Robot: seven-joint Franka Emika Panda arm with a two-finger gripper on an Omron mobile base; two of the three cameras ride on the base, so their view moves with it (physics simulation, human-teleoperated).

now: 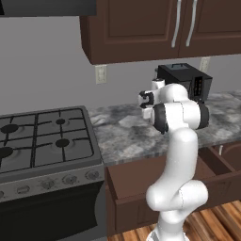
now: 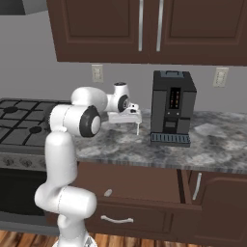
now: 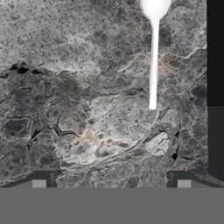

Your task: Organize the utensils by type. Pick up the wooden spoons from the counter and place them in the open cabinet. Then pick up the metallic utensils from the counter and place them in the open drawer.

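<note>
My hand (image 2: 137, 126) hangs open over the marbled bench (image 3: 78, 87), gripping nothing, just left of the black coffee machine (image 2: 172, 107). A white spoon (image 3: 153, 57) lies flat on the bench beside that machine. The open drawer (image 1: 141, 181) juts out below the bench edge.

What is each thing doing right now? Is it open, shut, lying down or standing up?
tool: open, hovering over the counter, holding nothing
white spoon: lying flat on the counter, untouched
drawer: pulled open under the counter
wall cabinet doors: shut
coffee machine: standing upright on the counter
counter: grey marbled stone, holding the spoon and the coffee machine
</note>
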